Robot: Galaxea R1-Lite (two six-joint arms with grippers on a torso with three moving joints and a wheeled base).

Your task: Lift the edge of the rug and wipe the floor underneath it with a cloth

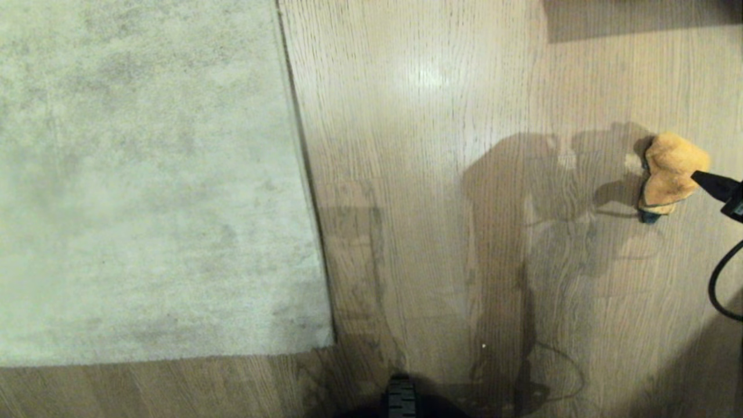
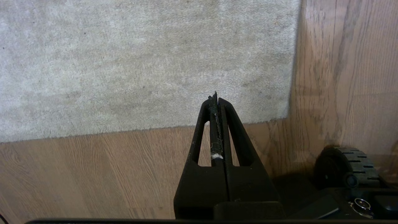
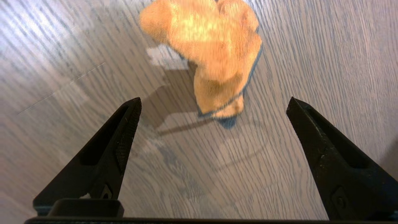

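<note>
Orange-tan cloth [image 1: 670, 171] lies bunched on the floor [image 1: 441, 232] at right edge of the head view, well apart from the rug edge [image 1: 307, 191], which runs top to bottom left of centre and lies flat. Right tool [image 3: 214, 107] hovers just short of the cloth w/ jaws spread wide, nothing between them; one fingertip [image 1: 711, 183] shows beside the cloth in the head view. Left tool [image 2: 216, 99] sits parked above the rug corner, jaws pressed together, empty.

Step in hand, by judgement: approach and pick up cloth. Centre the jaws over the thickest fold, descend until tips nearly meet the planks, then close; a grab on the thin trailing hem risks slip.

Surface: light wood-grain planks, slight sheen, glare patch top centre, robot shadow across mid-frame. Rug pile is pale grey-beige, mottled. Dark base wheel [image 2: 351, 169] shows lower right in the left wrist view.
</note>
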